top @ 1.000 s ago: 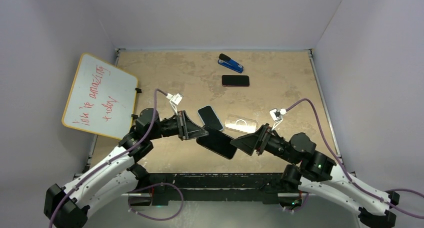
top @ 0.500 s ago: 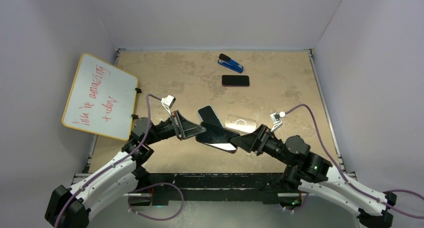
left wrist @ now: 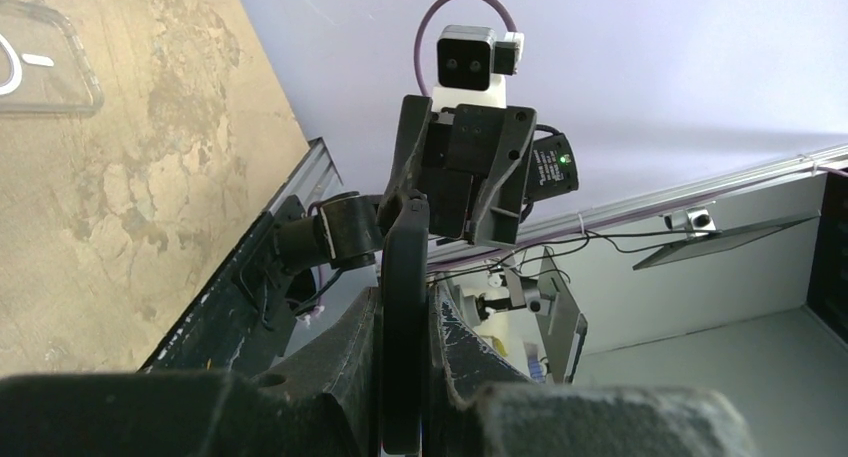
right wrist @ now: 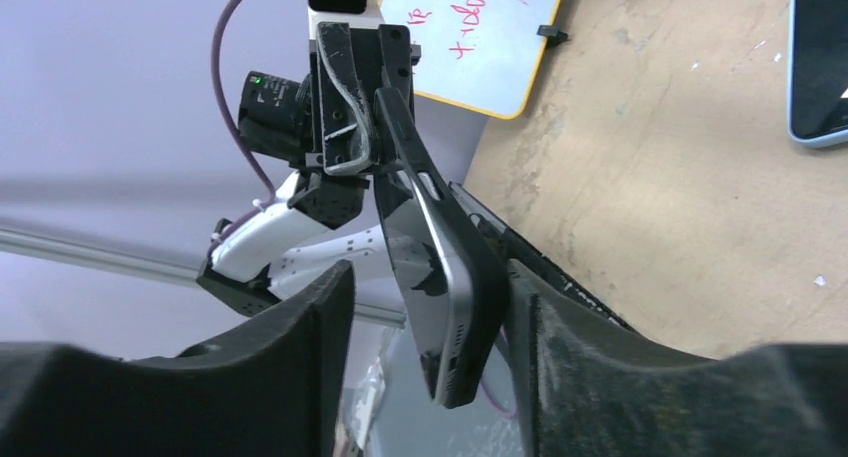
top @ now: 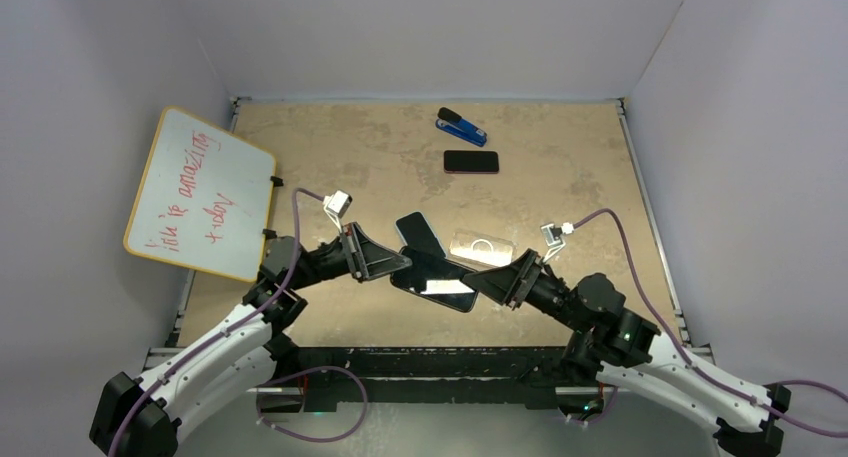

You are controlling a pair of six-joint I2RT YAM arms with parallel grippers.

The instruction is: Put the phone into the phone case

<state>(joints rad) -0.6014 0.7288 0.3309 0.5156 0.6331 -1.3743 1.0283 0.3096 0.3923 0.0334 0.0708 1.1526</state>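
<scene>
The left arm point(top: 215, 342) and right arm point(top: 680, 377) reach in low, hands pointing at each other. The left hand point(top: 400, 267) squeezes the edge of the phone point(top: 432, 280). The right hand point(top: 478, 281) has its fingers point(right wrist: 290, 377) spread, one on each side of it.

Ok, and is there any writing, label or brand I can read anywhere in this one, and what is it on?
"is amazing": red handwriting, first line on the whiteboard; the word before it is unclear, perhaps "jak".
"+ today": red handwriting, second line on the same whiteboard.
Phone case: only a ring mark, no words.
Stapler: no label readable at this size.
Nothing else can be read.
</scene>
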